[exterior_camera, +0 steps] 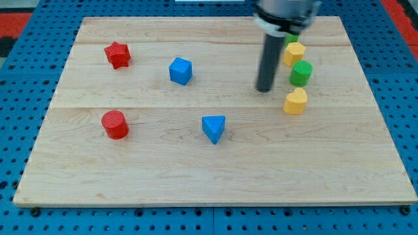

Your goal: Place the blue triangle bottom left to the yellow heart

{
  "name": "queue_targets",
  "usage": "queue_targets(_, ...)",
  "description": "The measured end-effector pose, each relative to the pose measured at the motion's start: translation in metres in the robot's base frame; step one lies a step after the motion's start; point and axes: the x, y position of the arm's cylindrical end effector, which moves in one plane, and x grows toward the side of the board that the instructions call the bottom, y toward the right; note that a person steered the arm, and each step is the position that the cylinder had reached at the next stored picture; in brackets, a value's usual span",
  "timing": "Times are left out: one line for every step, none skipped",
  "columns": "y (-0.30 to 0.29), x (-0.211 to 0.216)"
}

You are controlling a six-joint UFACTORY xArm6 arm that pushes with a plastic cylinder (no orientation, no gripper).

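My tip [264, 90] rests on the board, left of the blocks at the view's right.

There are no jaws on this rod, so no jaw state shows. The blue triangle [213, 128] lies near the board's [196, 183] middle, well apart from the yellow heart [295, 101] and to its lower left. Above the heart stand a green block [301, 73] and a yellow block [294, 53]. A blue cube [180, 70], red star [117, 55] and red cylinder [115, 124] lie further left.

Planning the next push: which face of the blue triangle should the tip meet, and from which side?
Probably its left face, from the view's left: the blue triangle lies left of and below the yellow heart, so it must travel right. My tip stands up-right of it, apart.
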Motion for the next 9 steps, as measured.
queue_targets(-0.079, 0.015)
queue_targets(-0.115, 0.054)
queue_targets(-0.076, 0.100)
queue_targets(-0.001, 0.109)
queue_targets(-0.069, 0.106)
queue_targets(-0.037, 0.173)
queue_targets(0.004, 0.162)
queue_targets(0.025, 0.122)
queue_targets(0.083, 0.127)
